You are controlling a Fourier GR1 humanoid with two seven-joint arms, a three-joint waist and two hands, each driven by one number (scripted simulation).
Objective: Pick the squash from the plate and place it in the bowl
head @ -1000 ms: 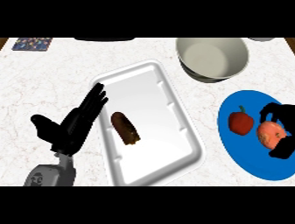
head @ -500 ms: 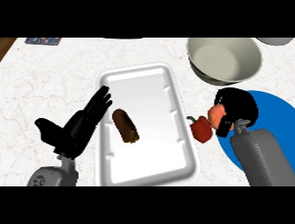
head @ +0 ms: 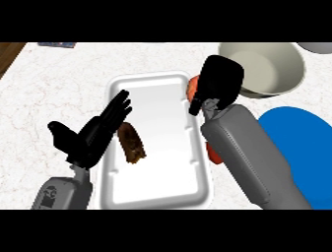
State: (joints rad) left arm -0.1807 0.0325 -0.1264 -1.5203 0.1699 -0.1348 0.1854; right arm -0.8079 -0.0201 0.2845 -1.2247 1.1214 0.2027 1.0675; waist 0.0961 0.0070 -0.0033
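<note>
Squash [head: 193, 88]: only an orange sliver shows at the left edge of the right hand [head: 220, 81], whose fingers are curled round it. It is held just beside the rim of the beige bowl [head: 279, 69], off the blue plate [head: 307, 142]. A red item [head: 214, 152] shows beside the right forearm. The left hand [head: 95, 135] rests with straight fingers at the white tray [head: 161, 78], which holds a brown piece of food [head: 132, 143] on the tabletop [head: 45, 88].

Tray [head: 154, 78] left of plate [head: 310, 147], bowl [head: 266, 64] behind plate
</note>
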